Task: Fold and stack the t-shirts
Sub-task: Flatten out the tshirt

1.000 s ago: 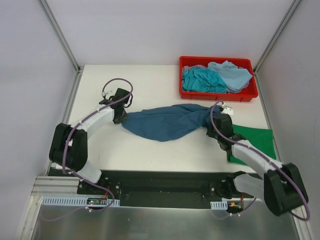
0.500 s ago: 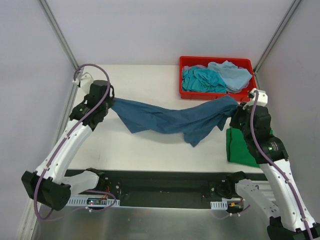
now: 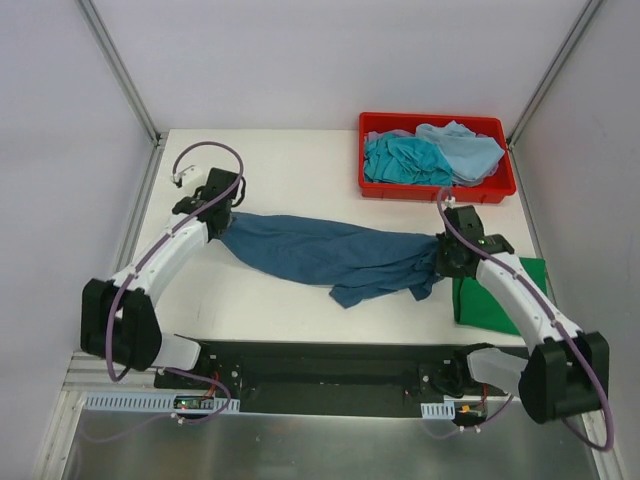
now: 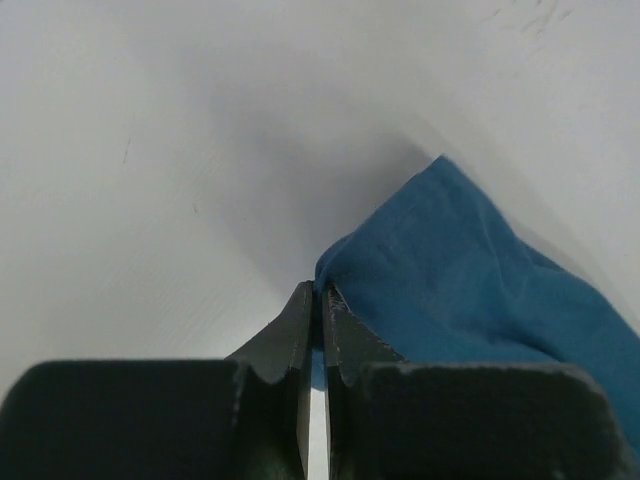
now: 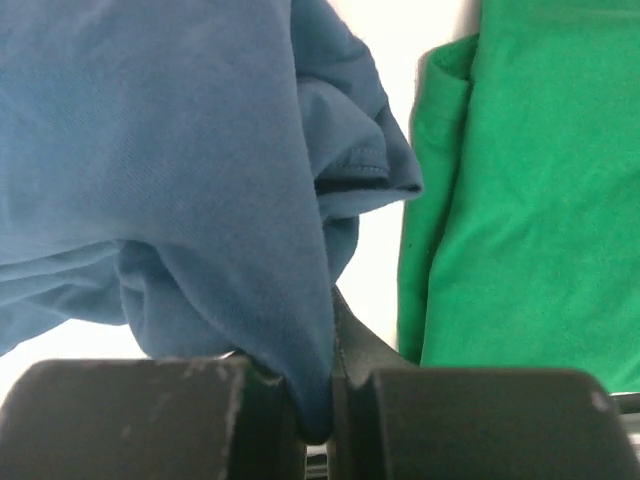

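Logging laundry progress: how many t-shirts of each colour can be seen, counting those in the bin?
dark teal-blue cotton t-shirt: 1
bright green folded t-shirt: 1
turquoise t-shirt, in red plastic bin: 1
pale blue t-shirt, same bin: 1
Total: 4

A lab test cell: white table (image 3: 290, 160) enclosed by plain panels (image 3: 330, 60) and aluminium posts (image 3: 120, 70).

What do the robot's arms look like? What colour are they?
The left arm and right arm are white tubes with chunky black joints. A purple cable loops along each. The left gripper and right gripper have flat black fingers.
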